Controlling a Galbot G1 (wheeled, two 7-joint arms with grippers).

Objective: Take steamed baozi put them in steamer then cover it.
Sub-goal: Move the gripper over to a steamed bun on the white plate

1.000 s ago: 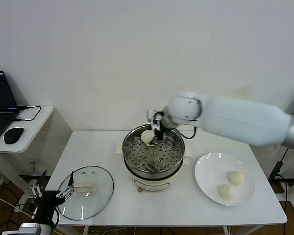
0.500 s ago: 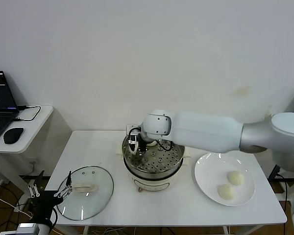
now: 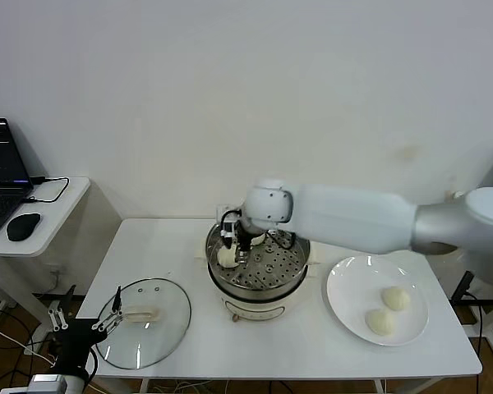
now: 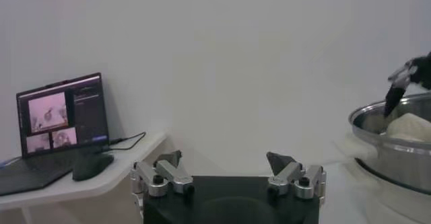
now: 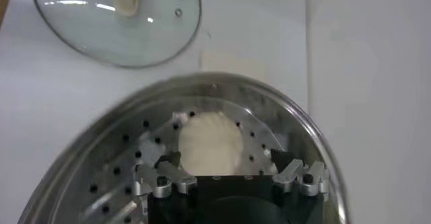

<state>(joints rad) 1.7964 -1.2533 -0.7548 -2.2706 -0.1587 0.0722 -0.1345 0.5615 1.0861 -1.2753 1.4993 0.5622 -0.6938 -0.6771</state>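
Note:
The steamer (image 3: 259,271) stands mid-table on its cream base. My right gripper (image 3: 234,245) reaches into its left side, jaws open. One baozi (image 3: 227,257) lies on the perforated tray just below it. In the right wrist view this baozi (image 5: 209,141) rests on the tray (image 5: 121,178) between the spread fingers of my right gripper (image 5: 225,157). Two more baozi (image 3: 394,299) (image 3: 380,322) sit on the white plate (image 3: 338,287). The glass cover (image 3: 144,322) lies flat at the front left. My left gripper (image 3: 86,328) is parked open beside it.
A side desk with a laptop (image 3: 2,176) and a mouse (image 3: 22,226) stands to the left. The left wrist view shows my left gripper (image 4: 225,158), the laptop (image 4: 60,121) and the steamer's rim (image 4: 387,118). The cover also shows in the right wrist view (image 5: 114,17).
My right gripper has moved from the back of the steamer to its left side and lowered. The baozi it held now lies on the tray between open jaws.

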